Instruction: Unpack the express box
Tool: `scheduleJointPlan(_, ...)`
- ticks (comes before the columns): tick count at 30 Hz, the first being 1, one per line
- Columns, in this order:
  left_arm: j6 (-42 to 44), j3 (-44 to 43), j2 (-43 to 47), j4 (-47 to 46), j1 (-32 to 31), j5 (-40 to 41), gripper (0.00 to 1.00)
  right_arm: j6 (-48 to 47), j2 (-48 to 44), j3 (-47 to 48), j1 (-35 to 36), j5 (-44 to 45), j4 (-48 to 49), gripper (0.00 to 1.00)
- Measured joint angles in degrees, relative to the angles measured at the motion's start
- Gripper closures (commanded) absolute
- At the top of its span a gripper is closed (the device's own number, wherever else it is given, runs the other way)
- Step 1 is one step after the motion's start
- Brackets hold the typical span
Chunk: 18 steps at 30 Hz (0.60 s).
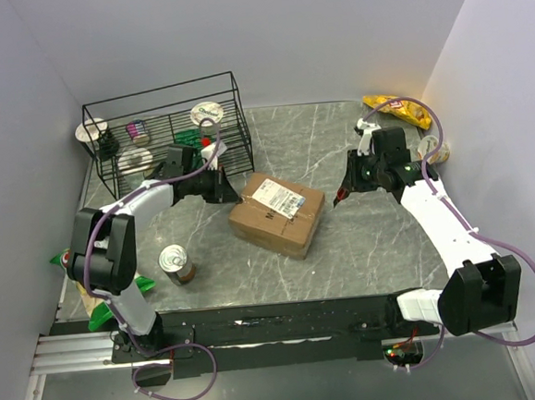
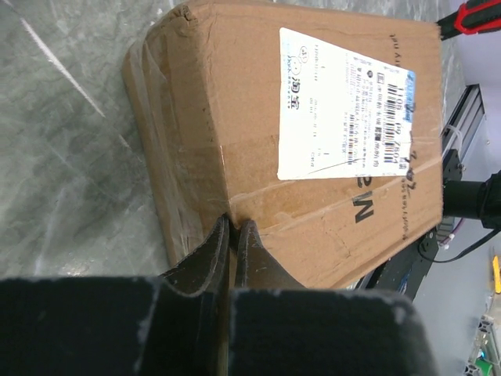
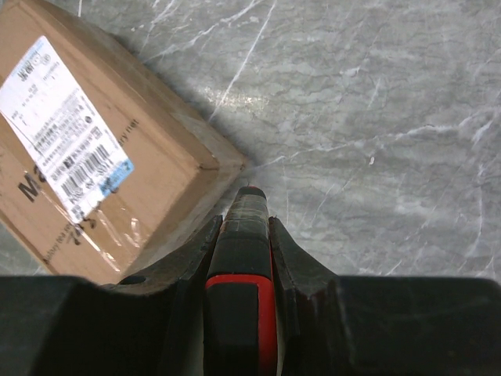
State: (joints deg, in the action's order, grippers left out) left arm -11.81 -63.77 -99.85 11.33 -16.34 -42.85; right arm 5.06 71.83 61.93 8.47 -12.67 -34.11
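The brown cardboard express box (image 1: 278,213) lies just ahead of both grippers. The left gripper (image 2: 234,229), fingers pinched together on nothing, touches the box's near edge at the taped seam (image 2: 266,210). The right gripper (image 3: 243,223) clamps a red-and-black tool (image 3: 241,258), likely a cutter, with its tip just short of a box corner. Brace with the left, then draw the tip shallowly along that seam.
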Motion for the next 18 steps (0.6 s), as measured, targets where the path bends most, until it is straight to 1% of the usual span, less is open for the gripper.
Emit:
scheduleJointPlan(7, -0.11, 0.17, -0.02, 0.15, 2.56, -0.48, 0.99, -0.22, 0.0, 0.0, 0.0, 0.0, -0.92, 1.0)
scheduleJointPlan(13, 0.33, 1.01, 0.04, -0.02, 4.35, 1.6, 0.99, -0.22, 0.5, 0.0, 0.0, -0.04, -1.14, 1.0)
scheduleJointPlan(15, 1.46, 1.03, 0.02, -0.35, 5.22, 4.57, 0.99, -0.22, 1.01, 0.11, 0.0, -0.13, -1.18, 1.0)
scheduleJointPlan(18, 5.07, 1.68, -2.4, 0.0, 5.64, 12.52, 0.99, -0.2, 2.1, 0.92, 0.0, -0.48, -1.25, 1.0)
